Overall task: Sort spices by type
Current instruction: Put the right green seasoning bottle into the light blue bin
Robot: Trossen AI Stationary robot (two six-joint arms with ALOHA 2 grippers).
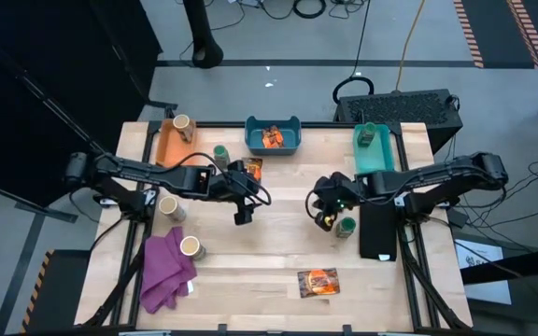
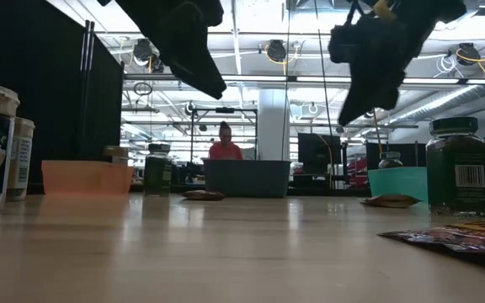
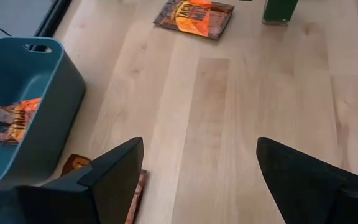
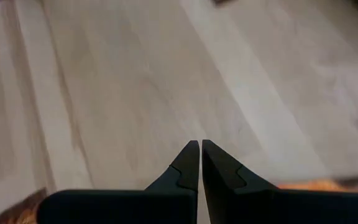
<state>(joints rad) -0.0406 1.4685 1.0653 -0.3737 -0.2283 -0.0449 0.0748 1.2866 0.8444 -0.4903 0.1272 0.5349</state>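
Hovering spread-fingered, the left gripper (image 1: 242, 217) sits near a packet (image 1: 252, 169) beside the blue bin (image 1: 274, 137), apparently lining up; the right gripper (image 1: 324, 218), clenched empty, moves.

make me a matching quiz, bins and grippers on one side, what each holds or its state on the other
1. blue plastic bin
2. teal plastic bin
3. left gripper
4. right gripper

a. shut, holding nothing
b. orange printed packets inside
c. open above bare wood
d. a dark-green jar inside

Pairs: 1-b, 2-d, 3-c, 4-a
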